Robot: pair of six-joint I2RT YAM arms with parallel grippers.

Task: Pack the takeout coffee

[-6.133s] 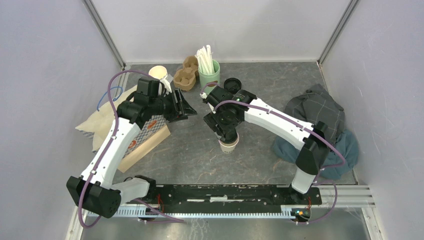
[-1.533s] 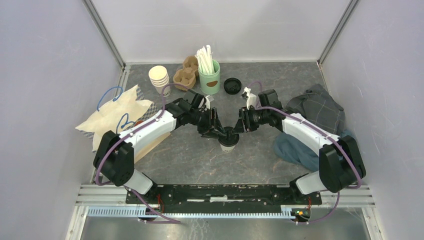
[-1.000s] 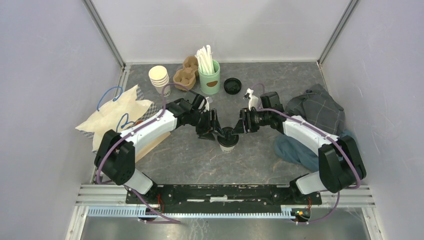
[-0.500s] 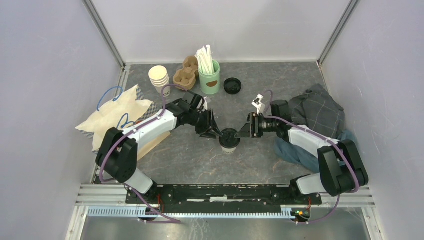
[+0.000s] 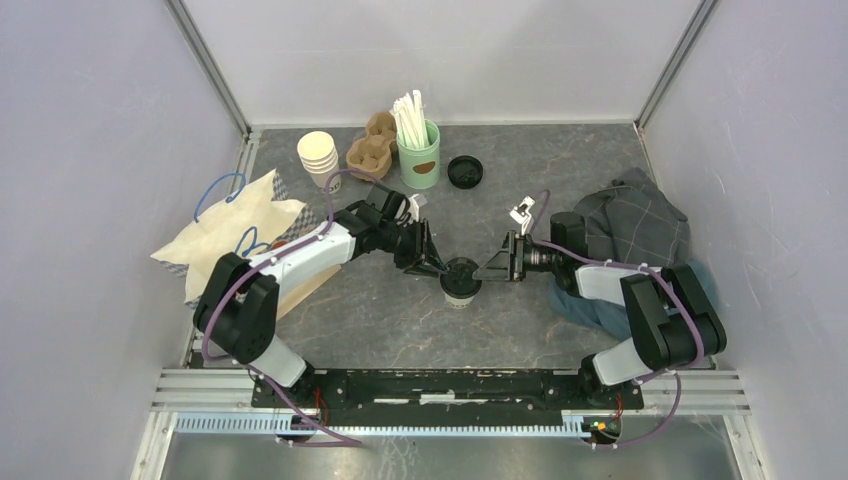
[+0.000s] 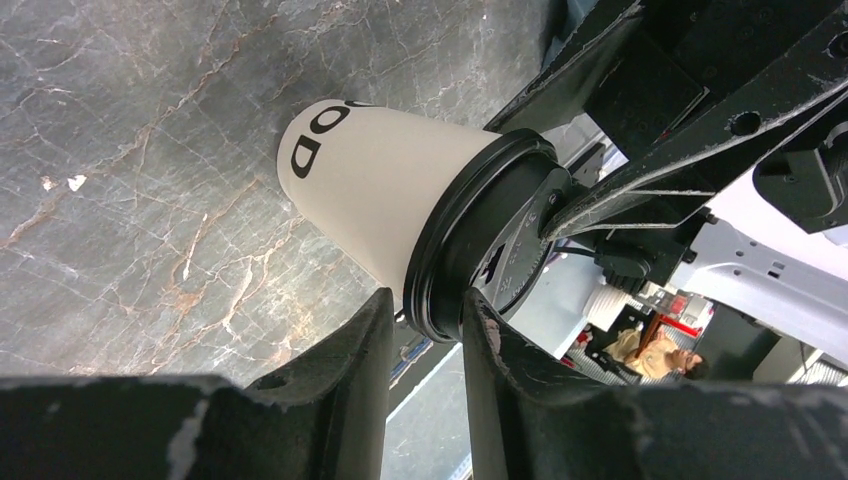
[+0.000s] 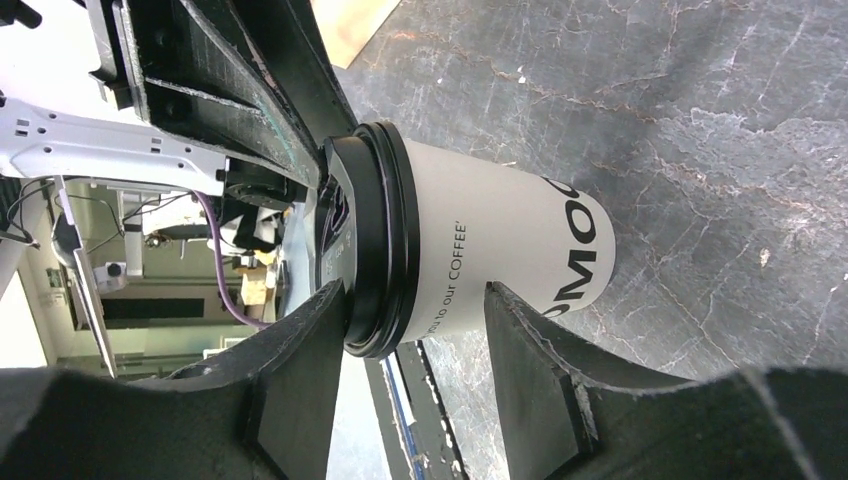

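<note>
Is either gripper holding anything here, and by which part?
The left gripper appears to pinch the takeout coffee by the rim of its black lid; the right gripper straddles it with open jaws, gripping nothing.

From above and behind, the top view looks down over the whole surface point(image 5: 380, 320). Both wrist views face the takeout coffee point(image 5: 461, 279) closely from opposite sides; all three share it

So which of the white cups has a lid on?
The lone cup between the left gripper and the right gripper; the stacked cups at the back are lidless.
</note>
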